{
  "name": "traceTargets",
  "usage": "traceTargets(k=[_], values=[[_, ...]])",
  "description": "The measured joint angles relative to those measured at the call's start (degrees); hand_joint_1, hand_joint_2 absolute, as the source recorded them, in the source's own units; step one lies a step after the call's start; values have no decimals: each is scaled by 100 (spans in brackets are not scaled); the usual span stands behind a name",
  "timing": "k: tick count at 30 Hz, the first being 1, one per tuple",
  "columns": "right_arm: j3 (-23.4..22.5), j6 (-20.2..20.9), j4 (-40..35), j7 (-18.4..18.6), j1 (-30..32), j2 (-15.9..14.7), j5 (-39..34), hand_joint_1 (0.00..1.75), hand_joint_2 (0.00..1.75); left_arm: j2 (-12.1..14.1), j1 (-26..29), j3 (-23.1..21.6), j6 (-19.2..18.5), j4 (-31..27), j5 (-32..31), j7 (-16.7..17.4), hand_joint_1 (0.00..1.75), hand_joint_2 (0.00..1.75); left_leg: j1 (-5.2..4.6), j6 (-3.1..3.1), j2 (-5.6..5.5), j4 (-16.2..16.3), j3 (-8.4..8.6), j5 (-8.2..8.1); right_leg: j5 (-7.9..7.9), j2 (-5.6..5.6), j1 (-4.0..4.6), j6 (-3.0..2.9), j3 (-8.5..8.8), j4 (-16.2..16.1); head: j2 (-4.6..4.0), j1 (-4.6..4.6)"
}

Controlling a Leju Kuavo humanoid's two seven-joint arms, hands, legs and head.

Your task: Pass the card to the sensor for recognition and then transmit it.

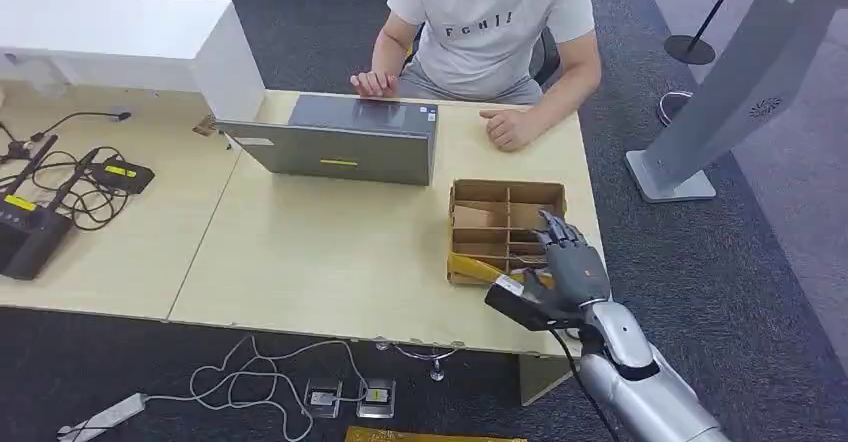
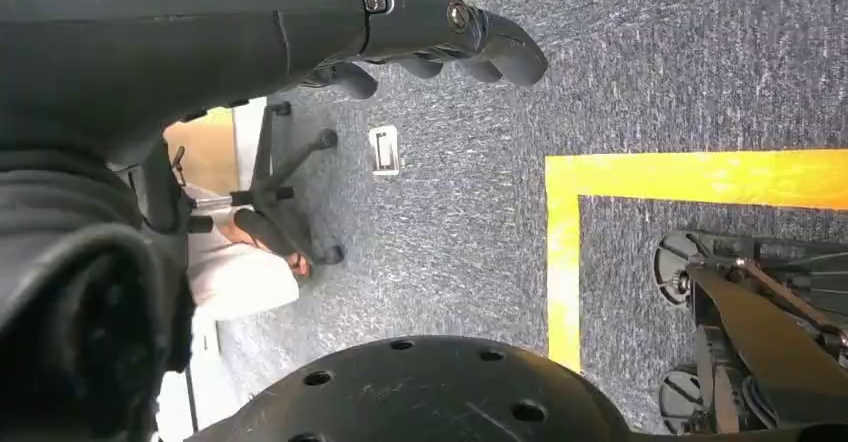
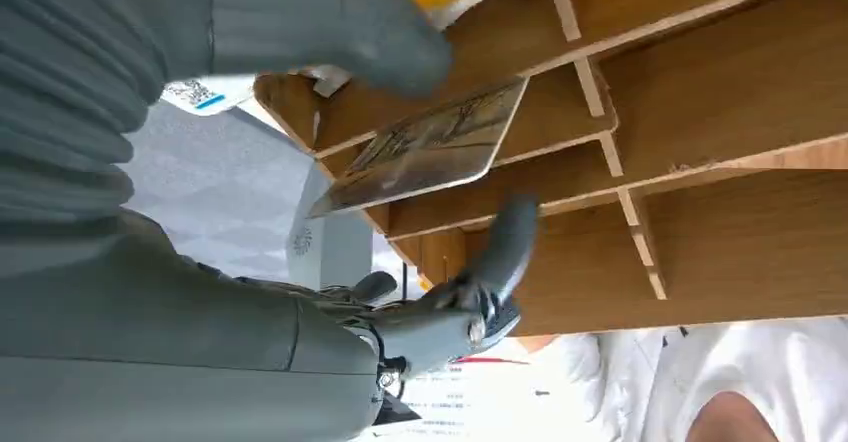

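A wooden box (image 1: 505, 194) with several compartments stands near the table's right edge. My right hand (image 1: 572, 257) hovers over its near side, fingers pointing into it. In the right wrist view a printed card (image 3: 420, 152) leans out of one compartment of the box (image 3: 720, 92). The thumb (image 3: 330, 32) is on one side of the card and a finger (image 3: 505, 247) on the other, with a gap between finger and card. My left hand (image 2: 440, 32) hangs over the carpet, fingers loosely bent and holding nothing. A grey standing terminal (image 1: 740, 92) rises on the floor to the right of the table.
A person (image 1: 490, 22) sits at the far side with both hands on the table behind a grey laptop (image 1: 340, 140). Black devices and cables (image 1: 40, 212) lie at the left. A yellow strip (image 1: 470, 267) lies by the box's near side. Cables and sockets (image 1: 320, 392) sit on the floor.
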Motion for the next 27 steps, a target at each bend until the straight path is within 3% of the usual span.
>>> traceTargets(k=[27], values=[[-162, 79, 0, 55, 12, 2, 140, 175, 175, 35, 2, 0, -61, 0, 39, -52, 0, 0, 0, 0, 1, 0, 1, 0, 0, 1, 0, 0, 1, 0, 0, 0]])
